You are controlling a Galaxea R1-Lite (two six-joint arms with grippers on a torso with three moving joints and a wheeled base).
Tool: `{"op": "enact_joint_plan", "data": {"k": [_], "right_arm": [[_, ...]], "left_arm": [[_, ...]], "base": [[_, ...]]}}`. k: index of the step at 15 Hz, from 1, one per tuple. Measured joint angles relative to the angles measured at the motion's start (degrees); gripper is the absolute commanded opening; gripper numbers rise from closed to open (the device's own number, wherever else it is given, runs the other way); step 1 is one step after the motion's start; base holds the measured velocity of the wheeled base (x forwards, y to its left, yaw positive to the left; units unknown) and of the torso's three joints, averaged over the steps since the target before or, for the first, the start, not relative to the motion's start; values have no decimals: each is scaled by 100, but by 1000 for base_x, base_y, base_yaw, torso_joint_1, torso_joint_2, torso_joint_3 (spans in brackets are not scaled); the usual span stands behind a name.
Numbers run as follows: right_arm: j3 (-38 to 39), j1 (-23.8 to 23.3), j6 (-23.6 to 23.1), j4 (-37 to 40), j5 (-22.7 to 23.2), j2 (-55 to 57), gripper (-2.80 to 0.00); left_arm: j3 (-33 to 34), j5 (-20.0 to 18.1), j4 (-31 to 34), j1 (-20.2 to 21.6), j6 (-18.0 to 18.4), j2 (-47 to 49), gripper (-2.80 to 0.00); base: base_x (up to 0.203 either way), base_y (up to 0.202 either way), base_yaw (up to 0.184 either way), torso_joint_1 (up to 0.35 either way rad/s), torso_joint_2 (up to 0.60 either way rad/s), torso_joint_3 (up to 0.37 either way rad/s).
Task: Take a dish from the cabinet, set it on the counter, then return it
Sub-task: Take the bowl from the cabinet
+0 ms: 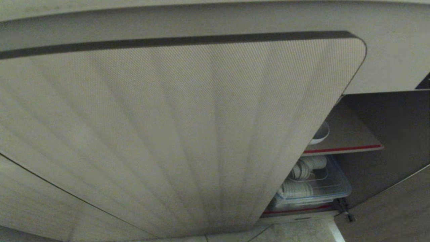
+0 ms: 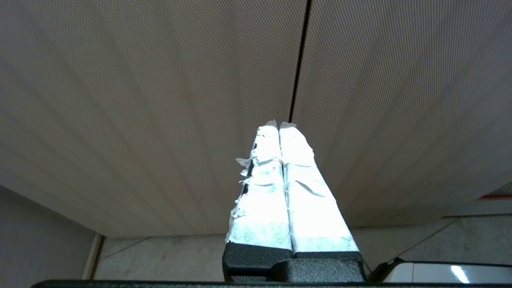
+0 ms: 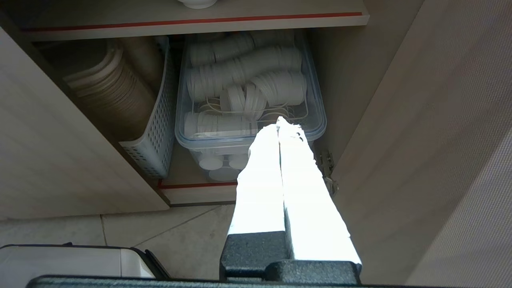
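A closed beige cabinet door with vertical fluting (image 1: 174,134) fills most of the head view and hides all but a sliver of the open low cabinet (image 1: 379,134) at its right. In that opening, the small white ceramic bowl (image 1: 319,133) sits on the brown shelf with a red front edge (image 1: 349,143), half hidden behind the closed door's edge. Below the shelf a clear plastic bin (image 1: 336,193) holds stacks of white round dishes lying on their sides; the right wrist view also shows a white perforated basket (image 3: 154,136) of beige plates just beside the bin. The cabinet's other door (image 3: 420,120) stands swung open at the right, its metal hinge (image 3: 328,170) near the floor. The right gripper (image 3: 281,125), its tape-wrapped fingers pressed together and holding nothing, hangs in front of the clear bin, well below and apart from the bowl, whose foot (image 3: 197,3) just shows on the shelf above. The left gripper (image 2: 279,126), fingers likewise together and empty, points at the seam between two closed fluted doors (image 2: 298,64). Pale floor tiles (image 3: 168,232) lie beneath.
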Motion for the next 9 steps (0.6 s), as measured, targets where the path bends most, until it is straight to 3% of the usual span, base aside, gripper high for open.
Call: {"op": "enact_joint_plan", "data": {"k": [9], "right_arm": [[-5,-7,-61,7,27,10,-280]], "left_arm": [[0,0,0,0,-2,0,-280]], "base": [[0,0,0,0,0,0]]}}
